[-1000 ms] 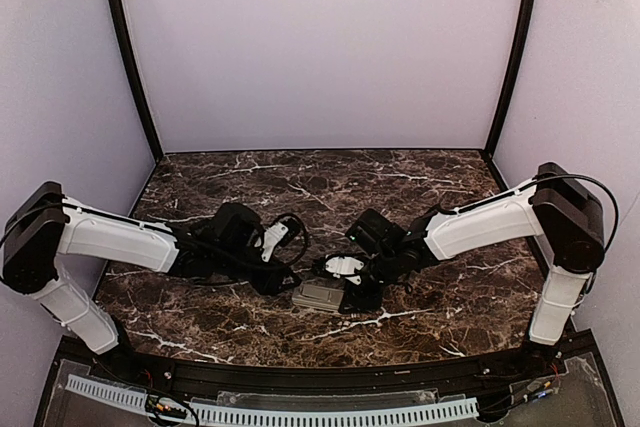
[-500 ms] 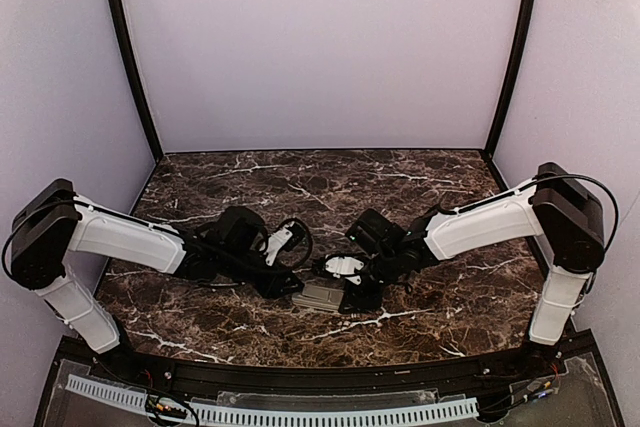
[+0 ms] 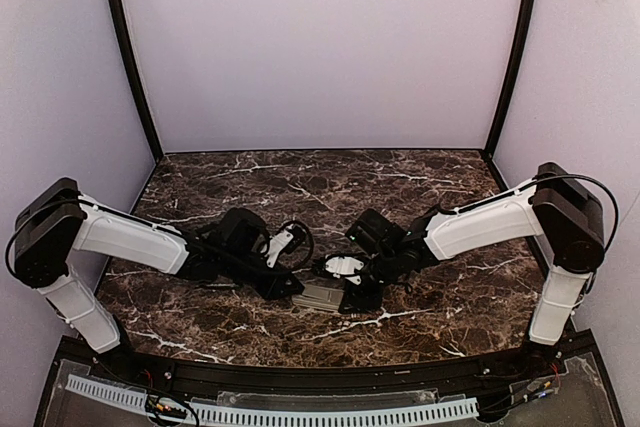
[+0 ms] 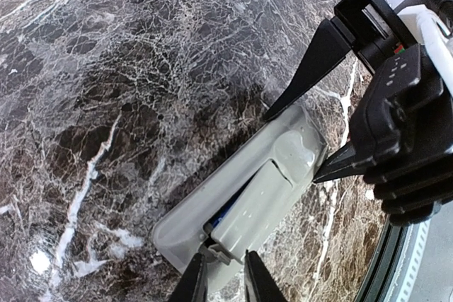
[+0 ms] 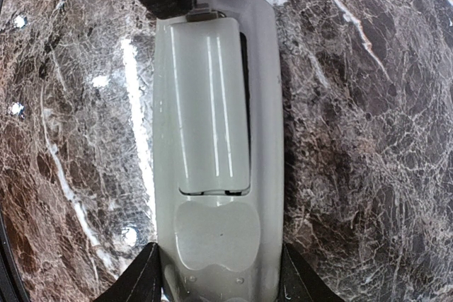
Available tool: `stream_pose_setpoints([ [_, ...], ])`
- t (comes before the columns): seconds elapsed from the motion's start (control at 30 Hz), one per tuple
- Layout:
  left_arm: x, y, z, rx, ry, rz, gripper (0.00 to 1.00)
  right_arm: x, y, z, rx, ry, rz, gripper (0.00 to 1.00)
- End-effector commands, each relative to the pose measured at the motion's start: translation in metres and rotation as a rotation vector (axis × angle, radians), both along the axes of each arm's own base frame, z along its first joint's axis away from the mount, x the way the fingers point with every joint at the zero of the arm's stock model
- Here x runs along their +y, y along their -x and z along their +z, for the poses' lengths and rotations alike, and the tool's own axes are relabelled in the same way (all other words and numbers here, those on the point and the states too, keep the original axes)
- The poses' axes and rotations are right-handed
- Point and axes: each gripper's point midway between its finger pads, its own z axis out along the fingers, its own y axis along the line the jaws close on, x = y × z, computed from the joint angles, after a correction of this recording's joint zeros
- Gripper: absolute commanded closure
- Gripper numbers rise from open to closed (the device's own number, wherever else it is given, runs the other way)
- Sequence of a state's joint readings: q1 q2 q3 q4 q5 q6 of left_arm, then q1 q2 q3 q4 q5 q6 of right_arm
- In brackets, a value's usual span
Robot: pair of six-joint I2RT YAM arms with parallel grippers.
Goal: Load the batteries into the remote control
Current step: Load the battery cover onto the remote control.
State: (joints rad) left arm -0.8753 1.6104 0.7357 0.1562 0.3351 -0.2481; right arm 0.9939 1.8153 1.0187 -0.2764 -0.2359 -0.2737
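Note:
The remote control lies grey back up on the marble table. My right gripper is shut on one end of the remote control, a finger on each long side. A grey cover sits slightly askew over the battery recess. A strip of blue battery shows in the gap along its edge. My left gripper is at the other end, jaws nearly together on the cover's small latch tab. From above, the left gripper and right gripper face each other across the remote.
The dark marble table is boxed in by lilac walls with black corner posts. A black cable loop hangs by the left wrist. A black rail runs along the near edge.
My left arm has reached right to the remote's near end and its jaws have narrowed round the cover's tab. The right arm and the remote have stayed put.

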Motion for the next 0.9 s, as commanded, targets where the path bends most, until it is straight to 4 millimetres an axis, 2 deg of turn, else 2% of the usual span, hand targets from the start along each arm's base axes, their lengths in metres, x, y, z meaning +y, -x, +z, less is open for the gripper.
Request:
stream_pose_setpoints([
  [0.0,-0.002,0.004,-0.003,0.023,0.002,-0.013,0.81,-0.008,0.002,-0.02,0.025,0.041,-0.005,0.57],
  [0.57,-0.009,0.002,-0.006,0.036,0.005,-0.026,0.86,-0.01,0.002,-0.022,0.023,0.046,-0.005,0.57],
  [0.87,-0.007,0.006,-0.018,0.05,-0.045,-0.039,0.86,-0.01,0.002,-0.023,0.028,0.049,-0.007,0.58],
])
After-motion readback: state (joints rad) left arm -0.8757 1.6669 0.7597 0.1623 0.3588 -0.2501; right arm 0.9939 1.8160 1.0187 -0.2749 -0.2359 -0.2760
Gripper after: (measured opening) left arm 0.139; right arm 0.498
